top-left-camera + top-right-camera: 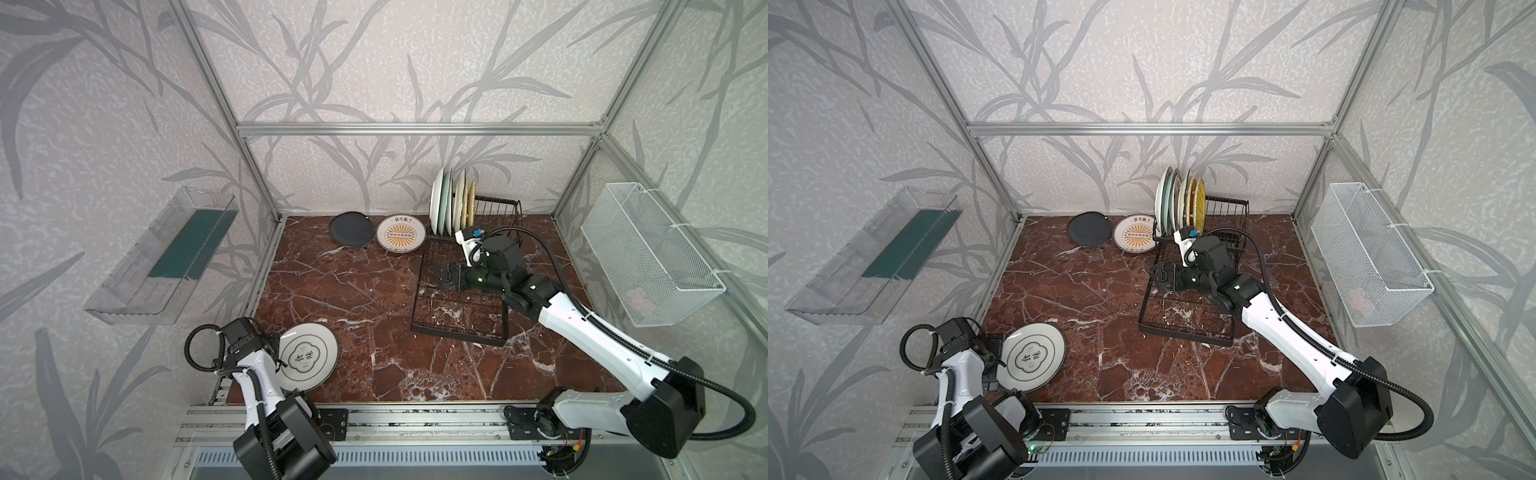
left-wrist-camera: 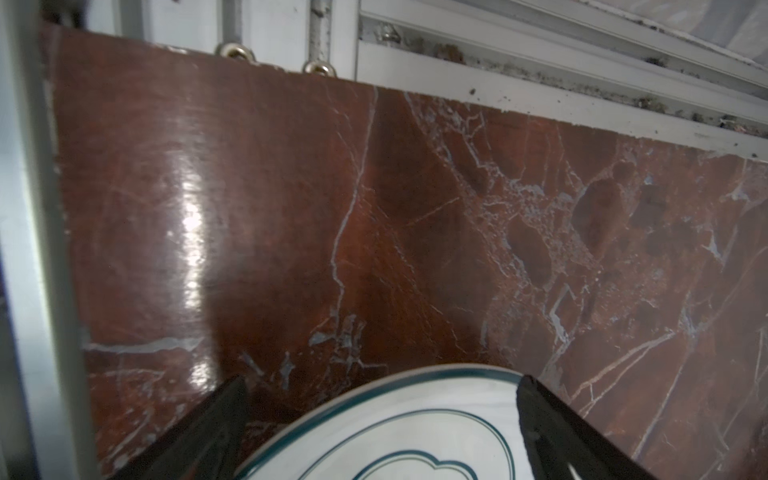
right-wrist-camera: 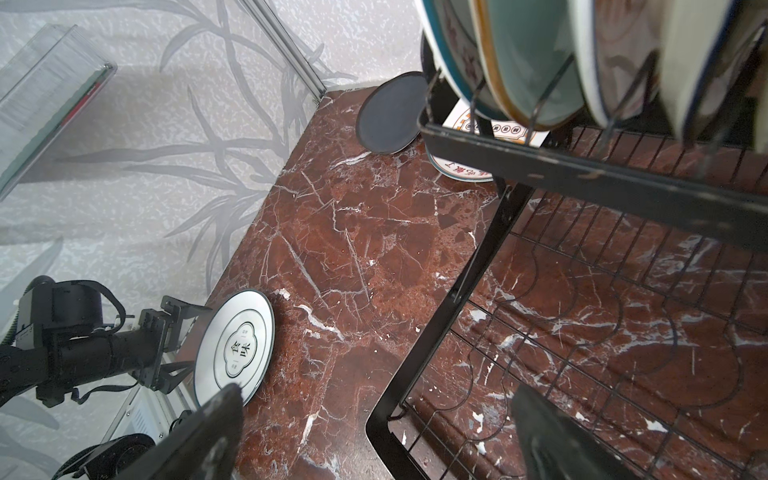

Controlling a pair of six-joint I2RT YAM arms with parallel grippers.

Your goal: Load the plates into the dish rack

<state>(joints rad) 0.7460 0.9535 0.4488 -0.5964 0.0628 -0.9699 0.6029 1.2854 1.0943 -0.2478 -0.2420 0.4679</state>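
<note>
White plate (image 1: 308,357), dark rim (characters in centre), lying on marble (image 1: 374,291) — left tool (image 2: 381,381), right tool (image 3: 376,390) both wide.

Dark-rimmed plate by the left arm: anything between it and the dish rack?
Nothing: only bare marble tabletop separates plate from dish rack, in both top views.

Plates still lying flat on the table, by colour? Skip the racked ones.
Matte black plate: 1
Orange-sunburst plate: 1
White dark-rimmed plate: 1
Total: 3 flat on the table, none of them in the dish rack.
</note>
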